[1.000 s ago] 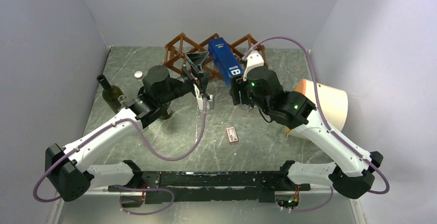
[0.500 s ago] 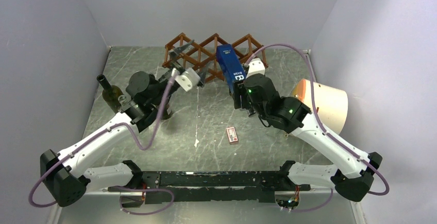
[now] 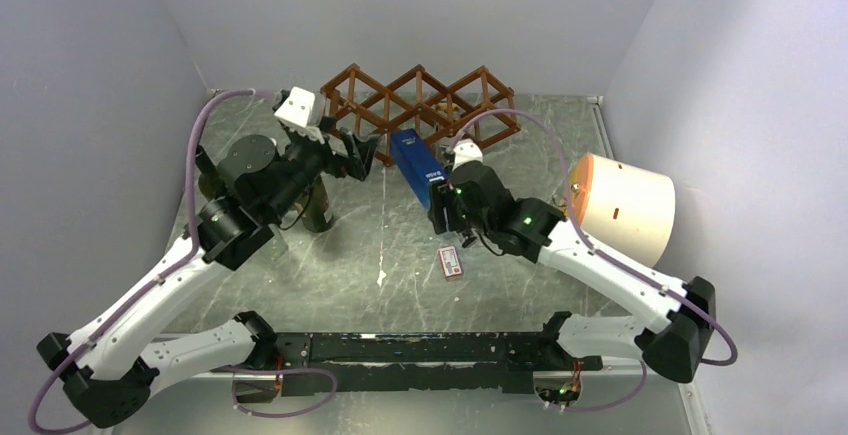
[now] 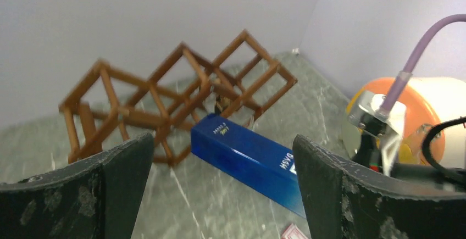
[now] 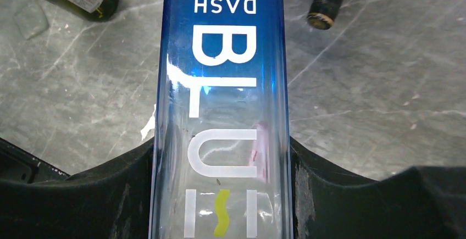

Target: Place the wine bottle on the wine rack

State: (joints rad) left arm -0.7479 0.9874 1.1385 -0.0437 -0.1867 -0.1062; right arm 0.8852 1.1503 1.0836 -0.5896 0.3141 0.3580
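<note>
The blue bottle (image 5: 220, 112), square-sided and lettered "DASH BLUE", sat pinched across its body between the two fingers of the right gripper (image 3: 438, 203), its length running straight out ahead of the jaws. Its far end pointed at the wine rack (image 3: 415, 105) and lay just short of the rack's near lower slats; whether the two touched could not be told. The rack stood beyond both grippers, against the back wall.

The left gripper (image 3: 352, 145) was spread wide with nothing between its fingers. It faced the rack, with the blue bottle ahead of it and to its right. A green wine bottle (image 3: 318, 207) was behind that gripper, partly hidden under the left arm.

Below and behind the right gripper, a small red-and-white box (image 3: 452, 261) lay on the marbled table (image 3: 520, 255). Well off to that gripper's right rested an orange-and-cream drum (image 3: 625, 205). A small dark cylinder (image 5: 327, 0) lay on the table past the bottle.
</note>
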